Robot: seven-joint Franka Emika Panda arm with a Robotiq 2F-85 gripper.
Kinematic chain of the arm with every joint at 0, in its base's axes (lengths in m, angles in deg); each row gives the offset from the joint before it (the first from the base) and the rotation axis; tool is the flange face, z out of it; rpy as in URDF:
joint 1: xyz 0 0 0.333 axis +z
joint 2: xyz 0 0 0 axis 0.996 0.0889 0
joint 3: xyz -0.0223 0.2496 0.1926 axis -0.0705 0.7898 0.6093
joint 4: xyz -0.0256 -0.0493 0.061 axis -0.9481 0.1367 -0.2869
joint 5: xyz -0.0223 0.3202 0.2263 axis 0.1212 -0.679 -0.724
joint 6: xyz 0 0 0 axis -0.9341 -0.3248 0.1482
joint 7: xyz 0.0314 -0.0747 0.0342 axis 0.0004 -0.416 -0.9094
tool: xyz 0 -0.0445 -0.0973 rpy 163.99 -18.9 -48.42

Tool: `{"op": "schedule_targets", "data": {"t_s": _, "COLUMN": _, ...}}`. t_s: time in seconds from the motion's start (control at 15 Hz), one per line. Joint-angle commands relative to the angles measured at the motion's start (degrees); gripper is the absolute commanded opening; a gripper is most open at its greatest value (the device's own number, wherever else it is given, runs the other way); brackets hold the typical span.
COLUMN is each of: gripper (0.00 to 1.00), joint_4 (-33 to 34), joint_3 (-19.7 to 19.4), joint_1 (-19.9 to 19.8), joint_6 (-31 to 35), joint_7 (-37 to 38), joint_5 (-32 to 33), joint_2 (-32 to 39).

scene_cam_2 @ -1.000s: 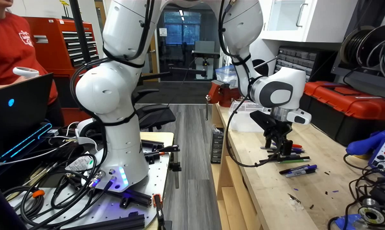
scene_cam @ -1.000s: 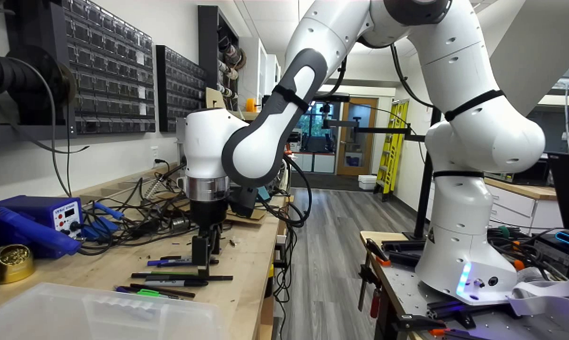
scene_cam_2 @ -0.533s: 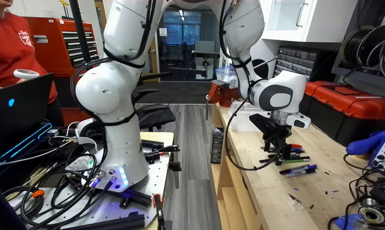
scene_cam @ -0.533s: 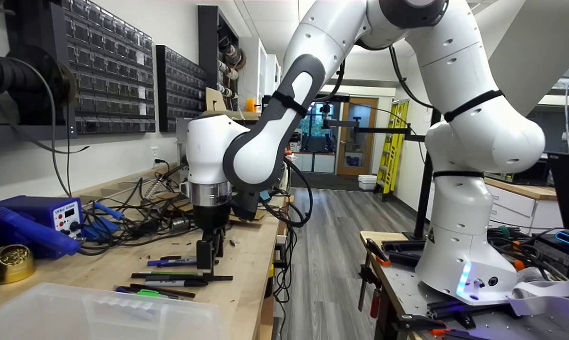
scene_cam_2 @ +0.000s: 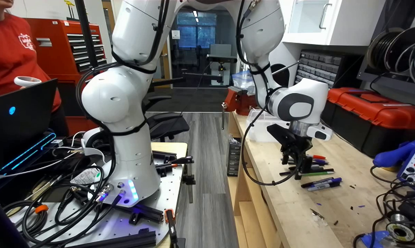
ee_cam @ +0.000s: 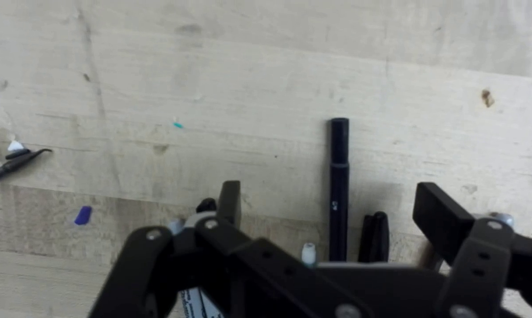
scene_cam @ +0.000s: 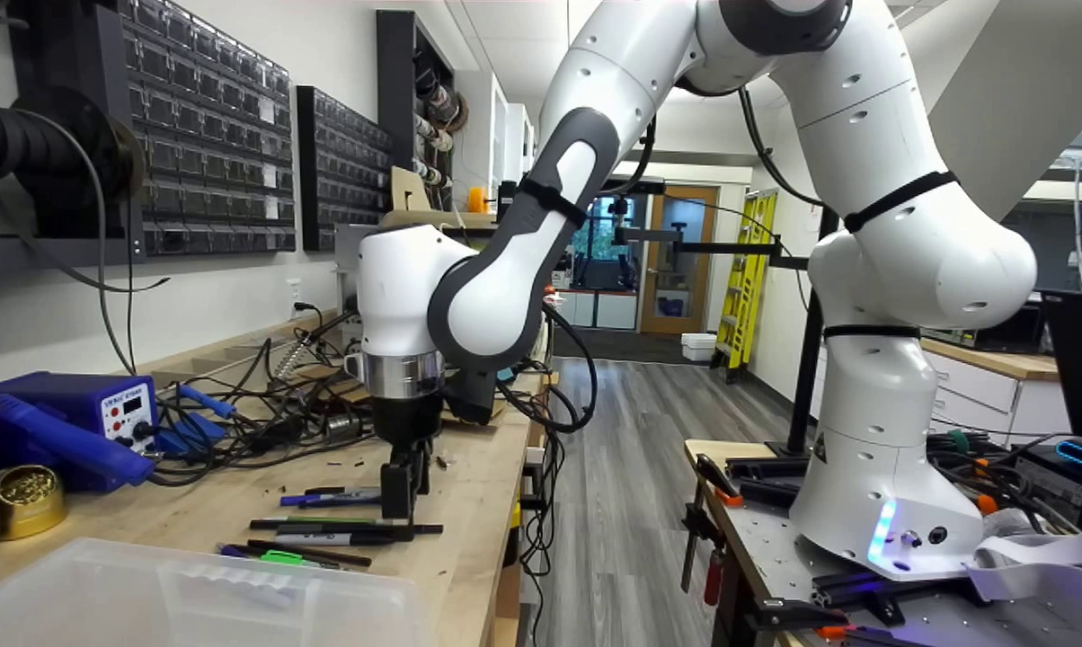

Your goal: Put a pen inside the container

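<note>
The container, a translucent whitish plastic bin, stands on the workbench near the pens; it also shows in an exterior view, partly behind the arm. Several pens and markers lie flat on the bench. A long black pen lies among them. In the wrist view a long black pen lies between the spread fingers of my gripper, its lower part hidden by the gripper. In both exterior views my gripper is low over the middle pens, open and empty. Whether the fingertips touch the bench I cannot tell.
A blue marker group and a group with a green marker lie on either side. A blue soldering station, a brass tip cleaner and tangled cables are behind. A red-lidded toolbox stands by the wall.
My gripper has moved slightly toward the bench's front edge, on the robot base's side, and sunk a little lower over the pens. The pens and container have not moved.
</note>
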Motion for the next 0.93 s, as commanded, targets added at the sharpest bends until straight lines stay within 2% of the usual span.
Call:
{"op": "schedule_targets", "data": {"t_s": 0.0, "gripper": 1.0, "joint_4": -1.2, "joint_3": -0.2, "joint_1": 0.4, "joint_6": 0.4, "joint_7": -1.2, "joint_5": -0.3, "joint_2": -0.3}}
{"op": "schedule_targets", "data": {"t_s": 0.27, "gripper": 1.0, "joint_4": -1.7, "joint_3": -0.1, "joint_1": 0.2, "joint_6": 0.6, "joint_7": -1.7, "joint_5": -0.4, "joint_2": -0.1}}
{"op": "schedule_targets", "data": {"t_s": 0.33, "gripper": 0.75, "joint_4": -1.8, "joint_3": -0.1, "joint_1": 0.2, "joint_6": 0.7, "joint_7": -1.8, "joint_5": -0.5, "joint_2": -0.1}}
{"op": "schedule_targets", "data": {"t_s": 0.4, "gripper": 0.74, "joint_4": -1.9, "joint_3": -0.1, "joint_1": 0.2, "joint_6": 0.8, "joint_7": -1.9, "joint_5": -0.5, "joint_2": -0.1}}
{"op": "schedule_targets", "data": {"t_s": 0.87, "gripper": 0.27, "joint_4": -2.3, "joint_3": 0.7, "joint_1": -0.4, "joint_6": 0.9, "joint_7": -2.5, "joint_5": -1.7, "joint_2": -0.2}}
